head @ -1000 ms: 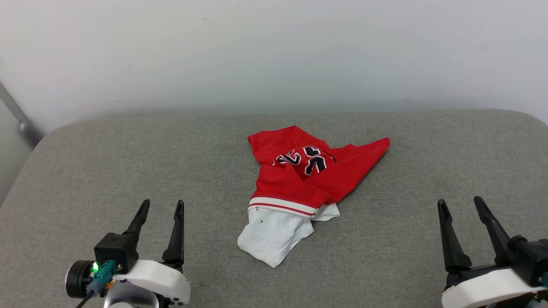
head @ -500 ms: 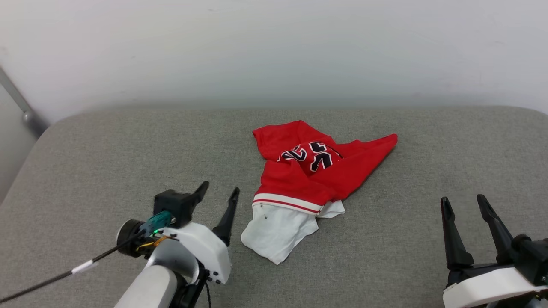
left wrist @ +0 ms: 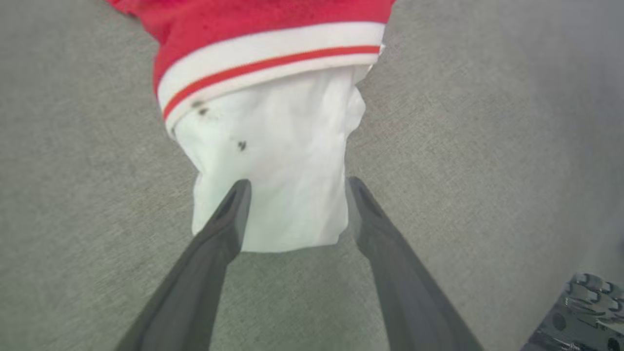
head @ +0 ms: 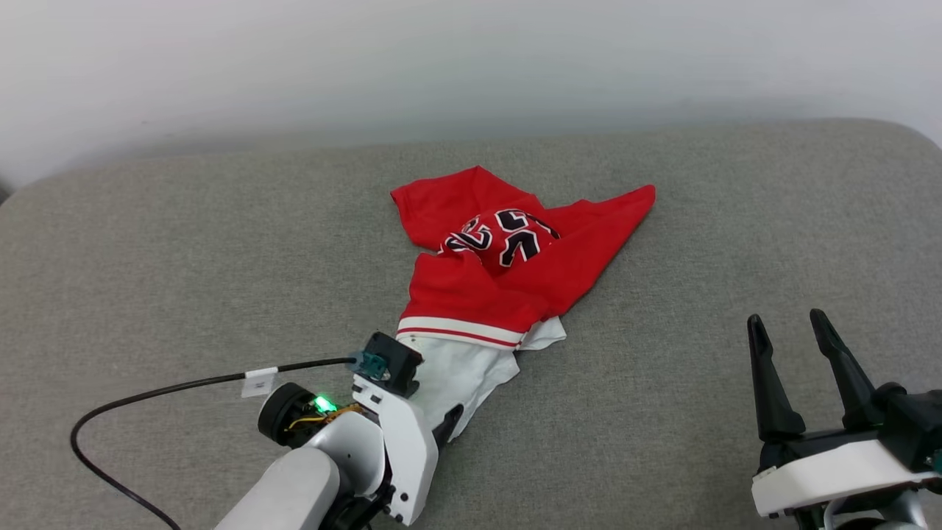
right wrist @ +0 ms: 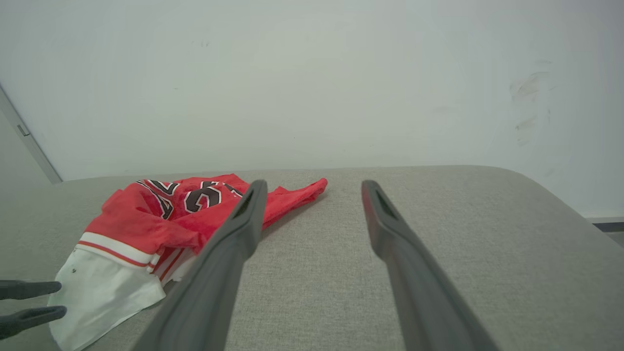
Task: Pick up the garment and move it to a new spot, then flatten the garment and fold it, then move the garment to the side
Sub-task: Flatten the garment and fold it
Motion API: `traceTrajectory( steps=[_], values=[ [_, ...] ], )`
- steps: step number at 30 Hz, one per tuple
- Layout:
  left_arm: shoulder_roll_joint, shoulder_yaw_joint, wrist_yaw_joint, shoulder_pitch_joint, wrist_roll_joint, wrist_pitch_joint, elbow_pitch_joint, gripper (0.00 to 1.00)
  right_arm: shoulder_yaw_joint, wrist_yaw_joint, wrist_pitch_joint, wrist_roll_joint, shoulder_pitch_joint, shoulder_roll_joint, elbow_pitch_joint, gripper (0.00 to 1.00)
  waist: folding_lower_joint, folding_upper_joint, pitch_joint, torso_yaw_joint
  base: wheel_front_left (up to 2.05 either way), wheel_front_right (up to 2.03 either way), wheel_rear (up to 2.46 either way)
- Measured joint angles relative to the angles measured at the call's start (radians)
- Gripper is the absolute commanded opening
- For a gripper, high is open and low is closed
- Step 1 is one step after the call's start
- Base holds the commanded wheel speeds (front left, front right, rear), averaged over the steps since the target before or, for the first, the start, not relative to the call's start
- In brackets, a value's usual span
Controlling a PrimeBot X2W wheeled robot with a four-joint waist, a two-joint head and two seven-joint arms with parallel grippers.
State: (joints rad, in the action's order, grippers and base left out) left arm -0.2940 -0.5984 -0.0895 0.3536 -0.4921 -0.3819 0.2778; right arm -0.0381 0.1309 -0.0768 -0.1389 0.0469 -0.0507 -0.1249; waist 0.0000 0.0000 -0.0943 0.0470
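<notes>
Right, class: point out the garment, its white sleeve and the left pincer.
garment (head: 471, 302), head view, red body below the number.
white sleeve (left wrist: 273, 146), left wrist view, middle of the cloth.
left pincer (left wrist: 297, 183), left wrist view, midway between its open fingertips.

White arms (head: 401, 449), dark tapered fingers (head: 765, 383)

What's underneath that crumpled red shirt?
The shirt lies on the grey cushion; its white sleeve pokes out from beneath the red part. Whatever its folds cover is hidden.
</notes>
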Motion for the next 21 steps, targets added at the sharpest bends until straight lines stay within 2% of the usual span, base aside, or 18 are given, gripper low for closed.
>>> traceTrajectory(
  steps=[8, 16, 17, 18, 19, 20, 21],
  values=[
    [-0.011, -0.101, -0.031, 0.044, 0.002, -0.067, 0.054, 1.00, 0.028, 0.000, -0.009, -0.004, -0.031, 0.000, 0.017, 1.00, 0.0000, 0.0000, -0.034, 0.012, 0.00, 0.00, 0.00],
    [-0.027, -0.187, -0.040, 0.132, -0.040, -0.126, 0.116, 1.00, 0.042, 0.000, -0.010, -0.002, -0.069, 0.000, 0.017, 1.00, 0.0000, 0.0000, -0.072, 0.020, 0.00, 0.00, 0.00],
    [-0.030, -0.200, -0.042, 0.144, -0.046, -0.137, 0.121, 0.98, 0.042, 0.000, -0.011, -0.002, -0.070, 0.000, 0.018, 1.00, 0.0000, 0.0000, -0.078, 0.022, 0.00, 0.00, 0.00],
    [-0.032, -0.212, -0.042, 0.152, -0.062, -0.148, 0.125, 0.49, 0.043, 0.000, -0.011, -0.002, -0.072, 0.000, 0.020, 1.00, 0.0000, 0.0000, -0.083, 0.024, 0.00, 0.00, 0.00],
    [-0.035, -0.221, -0.041, 0.160, -0.082, -0.160, 0.127, 0.34, 0.044, 0.000, -0.012, -0.003, -0.072, 0.000, 0.022, 1.00, 0.0000, 0.0000, -0.086, 0.027, 0.00, 0.00, 0.00],
    [-0.040, -0.234, -0.041, 0.168, -0.097, -0.170, 0.126, 0.14, 0.043, 0.000, -0.012, -0.003, -0.073, 0.000, 0.025, 1.00, 0.0000, 0.0000, -0.089, 0.029, 0.00, 0.00, 0.00],
    [-0.045, -0.242, -0.041, 0.173, -0.108, -0.170, 0.126, 0.00, 0.043, 0.000, -0.016, -0.003, -0.073, 0.000, 0.027, 1.00, 0.0000, 0.0000, -0.090, 0.030, 0.00, 0.00, 0.00]
  ],
)
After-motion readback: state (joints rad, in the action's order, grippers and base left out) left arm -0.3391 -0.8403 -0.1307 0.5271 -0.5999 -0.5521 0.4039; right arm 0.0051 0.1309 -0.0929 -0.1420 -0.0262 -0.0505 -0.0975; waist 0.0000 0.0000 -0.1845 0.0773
